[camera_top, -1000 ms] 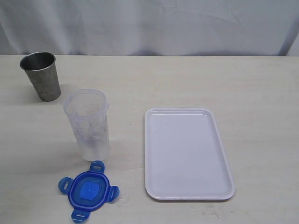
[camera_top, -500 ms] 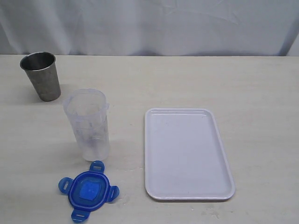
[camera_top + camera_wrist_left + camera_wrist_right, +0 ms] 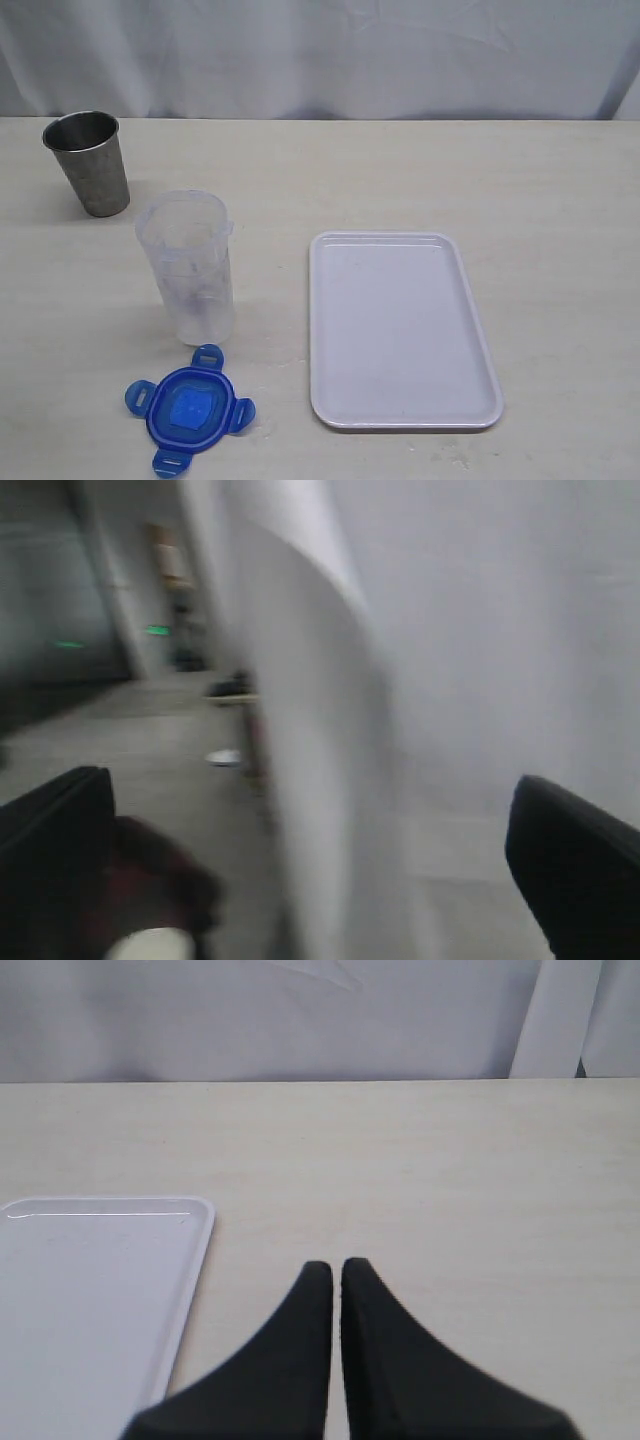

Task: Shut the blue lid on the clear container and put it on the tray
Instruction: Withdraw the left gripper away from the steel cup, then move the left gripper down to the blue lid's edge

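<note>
Lying flat is the four-tabbed blue lid (image 3: 190,410); left fingers (image 3: 572,865) apart, right fingers (image 3: 295,1360) together.

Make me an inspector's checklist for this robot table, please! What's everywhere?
Surface: pale wood-look table, dry, with a few faint marks.
Job's things: the blue lid lies flat on the table, off the clear container. The container stands upright and uncovered just behind the lid. The white tray is to their right with nothing on it.
Clutter: one steel cup, upright at the back left, apart from the container.
Grippers: the left gripper is open and holds nothing. Its view is blurred. The right gripper is shut and holds nothing, above bare table beside the tray.
Cables: nothing seen.
Surroundings: a white curtain behind the table.
</note>
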Robot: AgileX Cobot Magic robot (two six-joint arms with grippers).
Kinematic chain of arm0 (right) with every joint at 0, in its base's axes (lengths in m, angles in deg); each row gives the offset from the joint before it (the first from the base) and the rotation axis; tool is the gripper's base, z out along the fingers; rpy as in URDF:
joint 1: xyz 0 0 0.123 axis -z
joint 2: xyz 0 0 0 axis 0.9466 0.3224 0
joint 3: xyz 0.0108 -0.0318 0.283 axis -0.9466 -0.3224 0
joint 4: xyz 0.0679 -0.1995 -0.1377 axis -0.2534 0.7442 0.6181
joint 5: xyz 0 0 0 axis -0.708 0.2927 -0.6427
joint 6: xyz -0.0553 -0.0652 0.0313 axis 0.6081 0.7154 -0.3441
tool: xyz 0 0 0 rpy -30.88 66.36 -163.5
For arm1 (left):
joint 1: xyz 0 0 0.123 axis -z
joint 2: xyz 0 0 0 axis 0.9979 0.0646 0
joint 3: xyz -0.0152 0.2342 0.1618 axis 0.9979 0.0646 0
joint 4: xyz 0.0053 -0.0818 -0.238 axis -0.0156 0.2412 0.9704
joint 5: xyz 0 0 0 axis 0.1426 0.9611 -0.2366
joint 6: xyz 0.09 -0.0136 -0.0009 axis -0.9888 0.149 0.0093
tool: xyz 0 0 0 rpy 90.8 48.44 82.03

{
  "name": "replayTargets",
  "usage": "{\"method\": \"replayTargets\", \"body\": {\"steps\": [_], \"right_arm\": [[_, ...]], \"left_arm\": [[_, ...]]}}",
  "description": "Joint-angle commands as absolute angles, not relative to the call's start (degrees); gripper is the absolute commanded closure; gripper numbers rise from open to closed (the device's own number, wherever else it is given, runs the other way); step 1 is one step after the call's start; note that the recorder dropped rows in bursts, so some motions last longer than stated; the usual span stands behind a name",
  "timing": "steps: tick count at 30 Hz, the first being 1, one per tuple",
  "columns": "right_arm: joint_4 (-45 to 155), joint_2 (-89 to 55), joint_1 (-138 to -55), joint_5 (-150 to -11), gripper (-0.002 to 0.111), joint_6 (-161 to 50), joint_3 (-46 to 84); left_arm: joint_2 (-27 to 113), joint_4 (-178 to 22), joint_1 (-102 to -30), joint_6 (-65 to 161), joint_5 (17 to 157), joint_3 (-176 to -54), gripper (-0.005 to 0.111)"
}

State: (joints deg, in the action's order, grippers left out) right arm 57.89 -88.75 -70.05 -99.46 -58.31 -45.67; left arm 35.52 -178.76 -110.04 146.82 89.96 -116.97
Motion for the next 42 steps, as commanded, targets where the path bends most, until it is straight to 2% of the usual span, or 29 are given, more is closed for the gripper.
{"method": "replayTargets", "body": {"steps": [1,3,5,8,10,12,14,21,24,32,42], "right_arm": [[58.2,-89.0,-70.0,-98.8,0.104,-57.9,-45.8],[58.2,-89.0,-70.0,-98.8,0.104,-57.9,-45.8],[58.2,-89.0,-70.0,-98.8,0.104,-57.9,-45.8],[58.2,-89.0,-70.0,-98.8,0.104,-57.9,-45.8],[58.2,-89.0,-70.0,-98.8,0.104,-57.9,-45.8],[58.2,-89.0,-70.0,-98.8,0.104,-57.9,-45.8],[58.2,-89.0,-70.0,-98.8,0.104,-57.9,-45.8],[58.2,-89.0,-70.0,-98.8,0.104,-57.9,-45.8],[58.2,-89.0,-70.0,-98.8,0.104,-57.9,-45.8],[58.2,-89.0,-70.0,-98.8,0.104,-57.9,-45.8],[58.2,-89.0,-70.0,-98.8,0.104,-57.9,-45.8]], "left_arm": [[36.4,-178.2,-109.7,141.5,117.8,-117.3,0.002],[37.2,-176.2,-109.7,142.0,120.0,-117.3,0.002],[37.3,-161.7,-109.6,134.1,117.2,-117.3,0.002],[37.9,-131.1,-109.6,103.9,112.4,-117.3,0.002],[39.1,-103.6,-109.2,76.7,112.0,-117.3,0.002],[40.4,-84.0,-108.6,47.0,118.4,-117.3,0.002],[42.0,-75.6,-108.3,36.1,125.8,-117.3,0.002],[49.7,-60.6,-108.3,34.5,146.5,-114.6,0.002],[52.1,-54.8,-108.3,32.1,149.4,-110.5,0.002],[55.1,-52.5,-106.9,28.7,146.1,-104.1,0.002],[55.1,-65.7,-93.7,38.7,141.2,-104.1,0.002]]}}
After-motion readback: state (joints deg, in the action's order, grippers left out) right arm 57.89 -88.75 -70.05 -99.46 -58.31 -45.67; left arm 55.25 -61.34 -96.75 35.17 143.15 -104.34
